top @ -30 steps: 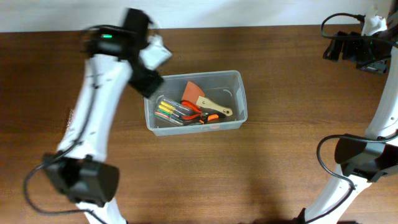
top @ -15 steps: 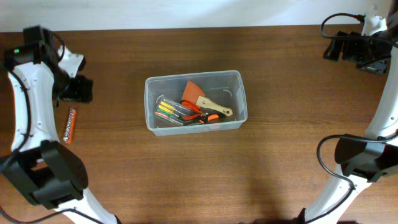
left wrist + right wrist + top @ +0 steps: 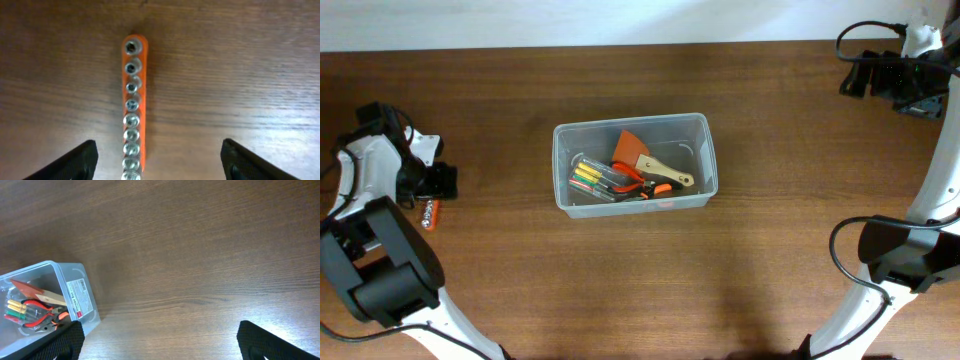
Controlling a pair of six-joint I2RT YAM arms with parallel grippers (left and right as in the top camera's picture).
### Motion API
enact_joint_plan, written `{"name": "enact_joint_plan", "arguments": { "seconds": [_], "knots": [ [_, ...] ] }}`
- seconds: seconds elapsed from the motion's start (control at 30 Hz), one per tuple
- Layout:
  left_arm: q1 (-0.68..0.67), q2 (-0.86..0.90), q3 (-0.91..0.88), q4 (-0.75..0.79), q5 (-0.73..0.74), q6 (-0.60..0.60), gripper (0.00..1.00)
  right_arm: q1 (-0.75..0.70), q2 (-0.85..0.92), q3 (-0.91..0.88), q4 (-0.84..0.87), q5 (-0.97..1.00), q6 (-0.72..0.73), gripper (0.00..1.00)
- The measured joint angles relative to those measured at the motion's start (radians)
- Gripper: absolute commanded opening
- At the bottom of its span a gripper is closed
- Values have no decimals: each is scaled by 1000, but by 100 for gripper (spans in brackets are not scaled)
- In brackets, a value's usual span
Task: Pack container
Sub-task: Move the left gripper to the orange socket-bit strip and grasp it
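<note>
Wood table, left end effector spread wide, empty, over orange bit strip

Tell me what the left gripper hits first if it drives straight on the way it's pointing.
Most likely the orange bit holder, which lies on the table between the open fingers of the left gripper, slightly off centre. How far off it is cannot be judged.

1. Overhead: high above, facing straight down on the whole counter.
2. Left wrist: close, facing down at the orange bit strip, which the overhead shows far left.
3. Right wrist: higher, angled down; shares the container with the overhead.
</note>
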Motion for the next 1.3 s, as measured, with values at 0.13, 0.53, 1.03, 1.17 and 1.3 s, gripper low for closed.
{"name": "enact_joint_plan", "arguments": {
  "seconds": [0.13, 0.53, 1.03, 1.17, 1.3],
  "knots": [
    [-2, 2, -53, 61, 0, 15, 73, 0, 0, 0, 0, 0, 0, 98],
    [22, 63, -62, 103, 4, 14, 67, 0, 0, 0, 0, 0, -1, 98],
    [28, 70, -59, 101, 38, 10, 22, 0, 0, 0, 0, 0, 0, 98],
    [28, 70, -58, 101, 37, 10, 8, 0, 0, 0, 0, 0, -1, 98],
    [28, 70, -55, 98, 35, 11, 2, 0, 0, 0, 0, 0, 0, 99]
  ]
}}
